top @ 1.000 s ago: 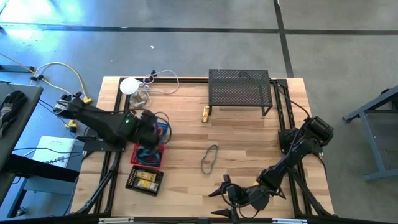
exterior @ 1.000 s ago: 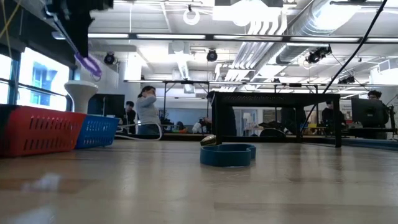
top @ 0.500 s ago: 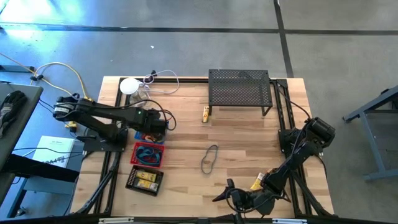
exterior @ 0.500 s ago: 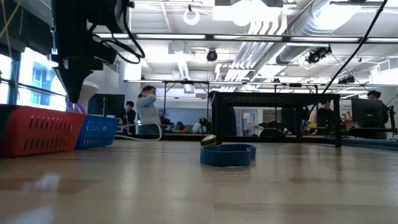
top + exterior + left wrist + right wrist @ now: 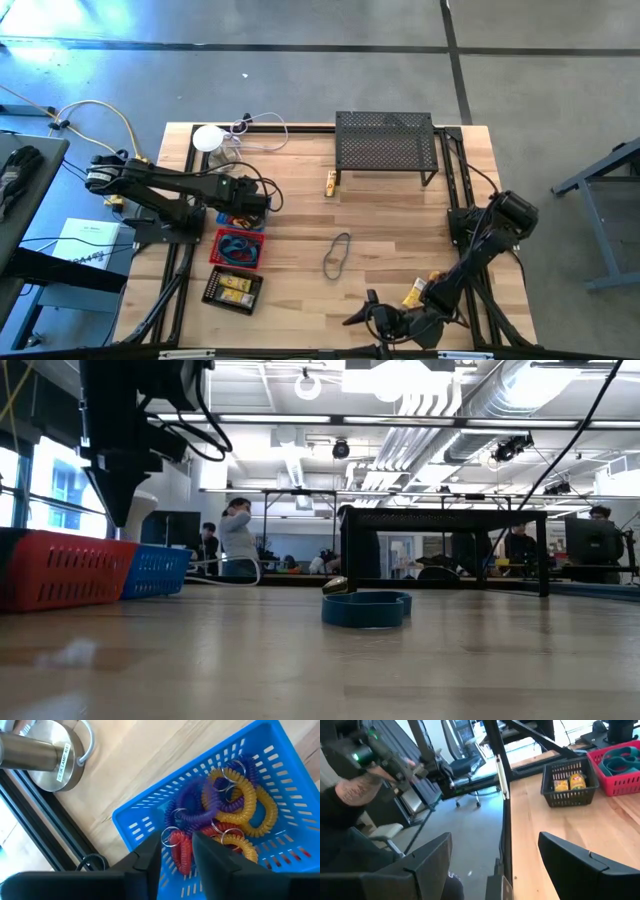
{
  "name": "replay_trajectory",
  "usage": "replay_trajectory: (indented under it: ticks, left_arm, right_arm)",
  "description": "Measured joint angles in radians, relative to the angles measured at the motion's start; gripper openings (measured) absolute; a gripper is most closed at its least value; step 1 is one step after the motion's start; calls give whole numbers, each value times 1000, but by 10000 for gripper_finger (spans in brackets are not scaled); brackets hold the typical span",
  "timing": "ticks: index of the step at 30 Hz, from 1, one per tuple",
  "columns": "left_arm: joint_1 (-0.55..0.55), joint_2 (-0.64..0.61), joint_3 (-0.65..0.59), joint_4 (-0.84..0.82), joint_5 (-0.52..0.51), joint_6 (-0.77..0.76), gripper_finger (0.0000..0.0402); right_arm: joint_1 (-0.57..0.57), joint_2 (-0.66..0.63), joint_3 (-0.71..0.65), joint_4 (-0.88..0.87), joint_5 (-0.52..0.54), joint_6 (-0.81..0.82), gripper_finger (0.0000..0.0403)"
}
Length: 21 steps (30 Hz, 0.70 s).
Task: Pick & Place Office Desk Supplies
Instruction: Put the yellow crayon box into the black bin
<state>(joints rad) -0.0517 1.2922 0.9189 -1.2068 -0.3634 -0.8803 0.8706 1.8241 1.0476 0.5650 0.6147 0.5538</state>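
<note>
A blue basket near the table's left side holds purple, yellow and red coiled rings. My left gripper hangs over it, pointing down, open by a narrow gap with nothing between the fingers; the low view shows it too, left gripper. A red basket holds blue loops. A black basket holds yellow tubes. A dark elastic loop lies flat on the table's middle, and a yellow tube lies by the mesh shelf. My right gripper stands open near the front edge.
A big black mesh shelf stands at the far right. A white round device with a cable stands at the far left, its metal foot beside the blue basket. People sit in the room beyond the table.
My left gripper has gone down to the blue basket with a purple ring hanging from its fingertips, and the arm has stretched out. The ring has left the fingers and no longer shows above the basket's wall in the low view.
</note>
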Motion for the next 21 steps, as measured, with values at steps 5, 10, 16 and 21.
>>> replay_trajectory:
  ticks: [5,10,16,21]
  left_arm:
    - [8,0,7,-2,21,-12,118]
    - [41,0,78,-25,27,103,119]
    - [57,-1,216,67,-52,249,119]
    - [56,-1,232,283,-58,362,119]
  right_arm:
    - [3,1,-1,-9,22,-27,285]
    - [5,1,-1,-1,49,-86,285]
    - [-12,1,-1,-1,68,-151,285]
    - [-47,1,-1,-2,63,-192,285]
